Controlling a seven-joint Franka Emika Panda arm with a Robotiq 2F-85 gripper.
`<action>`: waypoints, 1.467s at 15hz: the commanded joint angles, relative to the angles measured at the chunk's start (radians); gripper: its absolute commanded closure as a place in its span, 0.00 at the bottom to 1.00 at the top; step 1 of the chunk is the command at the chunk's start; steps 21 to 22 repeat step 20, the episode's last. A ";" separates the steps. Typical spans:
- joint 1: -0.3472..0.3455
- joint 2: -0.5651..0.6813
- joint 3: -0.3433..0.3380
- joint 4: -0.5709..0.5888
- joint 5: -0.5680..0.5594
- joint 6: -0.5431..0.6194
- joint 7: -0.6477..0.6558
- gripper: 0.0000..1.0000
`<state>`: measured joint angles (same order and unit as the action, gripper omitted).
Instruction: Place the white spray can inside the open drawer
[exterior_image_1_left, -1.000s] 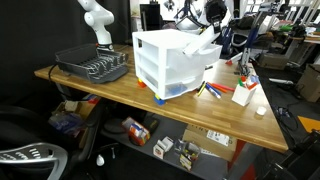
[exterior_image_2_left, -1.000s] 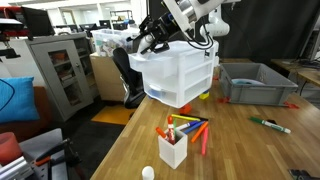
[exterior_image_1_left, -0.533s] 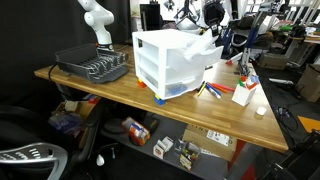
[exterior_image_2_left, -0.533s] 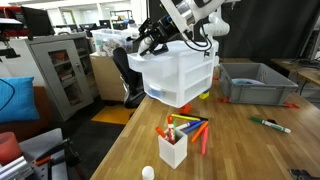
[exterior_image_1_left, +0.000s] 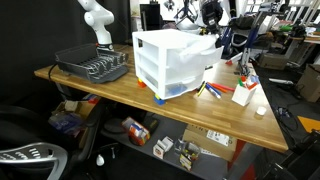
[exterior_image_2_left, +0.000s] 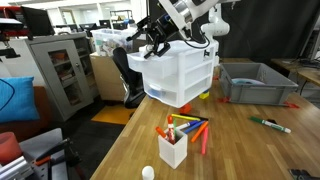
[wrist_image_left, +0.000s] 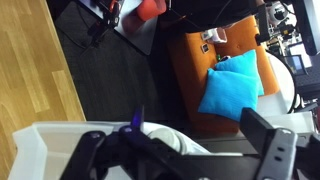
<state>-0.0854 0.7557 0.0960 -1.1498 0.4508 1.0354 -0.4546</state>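
Note:
The white drawer unit stands mid-table, and its top drawer is pulled out; in the other exterior view this open drawer juts left. My gripper hangs just over it in both exterior views, also seen from the other side as the gripper. In the wrist view the gripper is open, its dark fingers spread wide. The white spray can lies between them, inside the drawer's white wall, and touches neither finger.
A grey dish rack sits at one table end. A white carton with coloured markers, loose markers and a small white cap lie in front of the unit. Beyond the table edge sit a blue cushion and a cabinet.
The jaws have spread apart and let go of the white spray can, which now rests in the open drawer. The arm has barely shifted.

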 joint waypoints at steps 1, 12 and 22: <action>0.002 -0.001 0.008 0.029 -0.036 -0.003 0.013 0.00; -0.001 -0.134 -0.004 0.018 -0.112 0.251 0.074 0.00; -0.001 -0.133 -0.003 0.015 -0.114 0.256 0.076 0.00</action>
